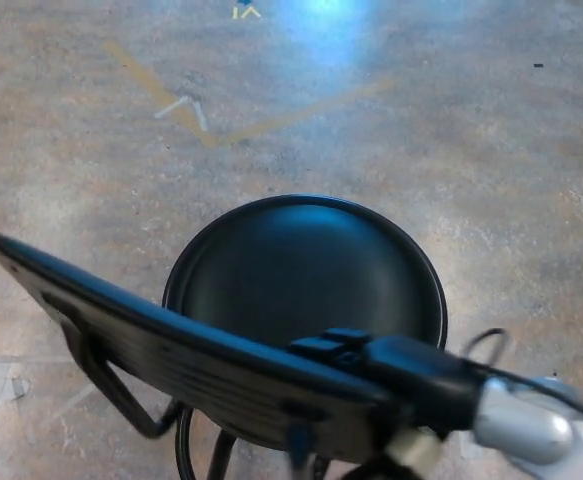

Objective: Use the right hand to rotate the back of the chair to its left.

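Bare concrete floor [451, 150]. Black plastic chair backrest [171, 345] at 7 o'clock of round black seat [306, 265]; right hand [371, 385] gripping its end. Rotation apparently underway, unfinished.

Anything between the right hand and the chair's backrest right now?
Nothing: in the head view the right hand already rests on the backrest at its right end, leaving no gap.
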`<state>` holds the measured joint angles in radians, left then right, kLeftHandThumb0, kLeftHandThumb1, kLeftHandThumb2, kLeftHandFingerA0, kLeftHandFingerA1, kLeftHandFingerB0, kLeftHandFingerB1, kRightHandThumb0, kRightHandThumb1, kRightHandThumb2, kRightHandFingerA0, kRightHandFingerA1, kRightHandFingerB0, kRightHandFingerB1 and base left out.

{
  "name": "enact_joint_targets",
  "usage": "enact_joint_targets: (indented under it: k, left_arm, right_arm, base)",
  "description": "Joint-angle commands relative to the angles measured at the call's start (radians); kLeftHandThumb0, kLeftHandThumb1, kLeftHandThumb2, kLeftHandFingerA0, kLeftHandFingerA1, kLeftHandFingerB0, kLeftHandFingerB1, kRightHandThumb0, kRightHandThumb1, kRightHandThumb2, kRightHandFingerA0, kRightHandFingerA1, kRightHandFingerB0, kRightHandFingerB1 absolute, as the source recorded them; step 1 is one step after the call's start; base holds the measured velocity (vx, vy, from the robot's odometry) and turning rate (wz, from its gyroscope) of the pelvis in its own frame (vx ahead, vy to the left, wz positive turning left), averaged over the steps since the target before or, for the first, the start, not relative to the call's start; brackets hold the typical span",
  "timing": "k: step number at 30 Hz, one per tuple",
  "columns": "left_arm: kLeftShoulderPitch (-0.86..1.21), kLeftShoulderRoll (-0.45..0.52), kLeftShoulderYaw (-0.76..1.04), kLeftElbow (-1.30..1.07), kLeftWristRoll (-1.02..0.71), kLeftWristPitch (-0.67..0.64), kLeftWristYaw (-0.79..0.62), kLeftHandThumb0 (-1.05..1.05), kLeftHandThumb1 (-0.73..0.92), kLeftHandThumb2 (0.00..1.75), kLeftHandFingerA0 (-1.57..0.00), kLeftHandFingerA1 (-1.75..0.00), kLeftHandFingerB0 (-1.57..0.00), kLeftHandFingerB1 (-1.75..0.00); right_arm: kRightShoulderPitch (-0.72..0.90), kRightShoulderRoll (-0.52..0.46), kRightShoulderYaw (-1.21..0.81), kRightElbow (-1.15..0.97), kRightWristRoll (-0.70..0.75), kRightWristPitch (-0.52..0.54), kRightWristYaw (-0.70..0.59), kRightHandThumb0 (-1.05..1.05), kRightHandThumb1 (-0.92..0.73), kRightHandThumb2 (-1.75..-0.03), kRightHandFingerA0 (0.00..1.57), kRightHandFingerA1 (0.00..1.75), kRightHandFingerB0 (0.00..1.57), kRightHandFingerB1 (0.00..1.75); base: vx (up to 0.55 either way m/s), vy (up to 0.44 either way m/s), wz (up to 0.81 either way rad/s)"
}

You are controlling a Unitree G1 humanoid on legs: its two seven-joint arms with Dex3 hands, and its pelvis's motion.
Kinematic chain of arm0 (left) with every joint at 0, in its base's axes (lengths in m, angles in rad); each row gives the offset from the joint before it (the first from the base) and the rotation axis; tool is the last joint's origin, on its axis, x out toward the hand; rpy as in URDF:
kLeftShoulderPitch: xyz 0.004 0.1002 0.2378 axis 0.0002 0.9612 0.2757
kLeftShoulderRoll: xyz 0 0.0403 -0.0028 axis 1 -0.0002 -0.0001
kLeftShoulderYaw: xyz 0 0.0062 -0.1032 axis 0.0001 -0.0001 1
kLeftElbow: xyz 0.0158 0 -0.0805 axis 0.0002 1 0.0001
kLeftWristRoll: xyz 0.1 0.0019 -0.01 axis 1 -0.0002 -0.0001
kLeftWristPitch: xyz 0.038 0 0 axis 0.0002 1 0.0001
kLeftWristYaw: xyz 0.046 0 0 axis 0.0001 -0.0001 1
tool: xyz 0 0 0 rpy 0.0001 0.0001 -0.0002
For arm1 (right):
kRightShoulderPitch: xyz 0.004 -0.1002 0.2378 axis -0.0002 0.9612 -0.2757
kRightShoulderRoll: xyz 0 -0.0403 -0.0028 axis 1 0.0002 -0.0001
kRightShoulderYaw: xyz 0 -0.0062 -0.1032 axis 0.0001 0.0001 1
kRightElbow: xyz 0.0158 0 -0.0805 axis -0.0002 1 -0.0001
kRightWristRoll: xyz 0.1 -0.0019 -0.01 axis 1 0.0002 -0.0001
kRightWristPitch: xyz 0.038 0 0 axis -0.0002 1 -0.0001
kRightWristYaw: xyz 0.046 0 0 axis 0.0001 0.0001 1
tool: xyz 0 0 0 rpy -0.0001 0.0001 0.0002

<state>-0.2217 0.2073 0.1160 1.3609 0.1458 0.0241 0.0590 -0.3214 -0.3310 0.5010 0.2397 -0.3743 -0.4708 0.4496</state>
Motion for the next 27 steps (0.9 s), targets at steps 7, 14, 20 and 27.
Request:
enact_joint_targets:
  k: [7,14,20,27]
  left_arm:
    - [0.023,0.009,0.085,0.001,-0.041,-0.018,-0.015,-0.47,0.72,0.62,-0.61,-0.52,-0.57,-0.45]
    - [0.014,-0.002,0.044,-0.002,-0.015,-0.003,0.007,-0.47,0.75,0.62,-0.58,-0.56,-0.56,-0.46]
    - [0.016,0.009,0.042,0.001,-0.021,-0.010,-0.002,-0.49,0.74,0.63,-0.62,-0.53,-0.56,-0.44]
    - [0.016,0.002,0.035,0.001,-0.029,-0.002,0.004,-0.47,0.73,0.62,-0.60,-0.52,-0.58,-0.44]
  right_arm:
    - [-0.161,0.263,0.101,0.239,-0.064,0.034,-0.061,-1.05,-0.63,-1.05,0.00,0.36,0.00,0.38]
    - [-0.257,0.390,0.132,0.460,-0.096,0.039,-0.127,-1.05,-0.64,-1.04,0.00,0.38,0.00,0.41]
    - [-0.287,0.355,0.096,0.521,-0.089,-0.015,-0.205,-1.05,-0.63,-1.05,0.00,0.41,0.00,0.42]
    - [-0.179,0.144,-0.052,0.342,-0.057,-0.089,-0.286,-1.05,-0.78,-0.73,0.00,0.17,0.00,0.14]
  base:
    - [0.00,0.000,0.00]
    - [0.00,0.000,0.00]
    - [0.00,0.000,0.00]
    - [0.00,0.000,0.02]
